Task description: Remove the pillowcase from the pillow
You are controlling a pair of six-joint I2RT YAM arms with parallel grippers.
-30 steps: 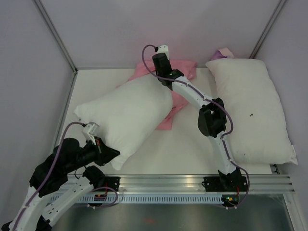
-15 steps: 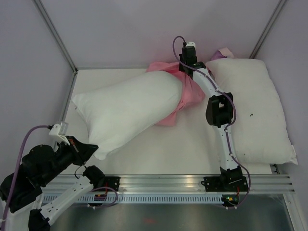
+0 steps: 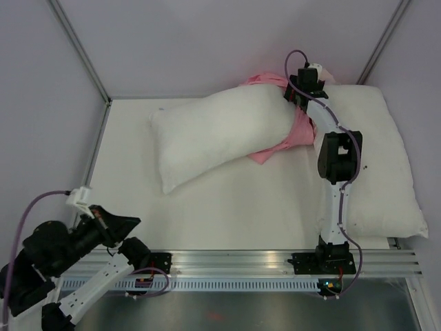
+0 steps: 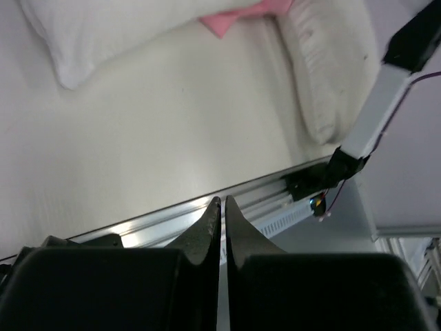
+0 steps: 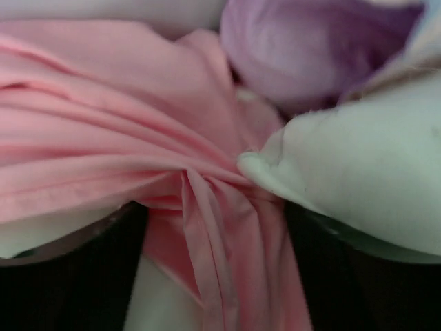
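Observation:
The plain white pillow (image 3: 210, 134) lies slanted across the middle of the table, its right end still on or in the pink pillowcase (image 3: 293, 131). At the back, over the bunched pink cloth, my right gripper (image 3: 302, 88) is open. In the right wrist view the twisted pillowcase (image 5: 103, 158) lies loose between the wide-apart jaws of the right gripper (image 5: 210, 217). My left gripper (image 3: 129, 223) sits at the near left, away from the pillow. The left wrist view shows the left gripper (image 4: 222, 201) shut and empty, with the pillow (image 4: 103, 27) far ahead.
A second white pillow with dark specks (image 3: 375, 162) fills the right side of the table. A purple cloth (image 3: 321, 73) lies behind it at the back wall. A white pillow corner (image 5: 358, 179) presses in beside the right jaw. The metal rail (image 3: 275, 261) runs along the near edge.
The left gripper let go of the pillow's corner and drew back to the near left. The right arm swung right with the pillowcase, dragging the pillow along, then opened.

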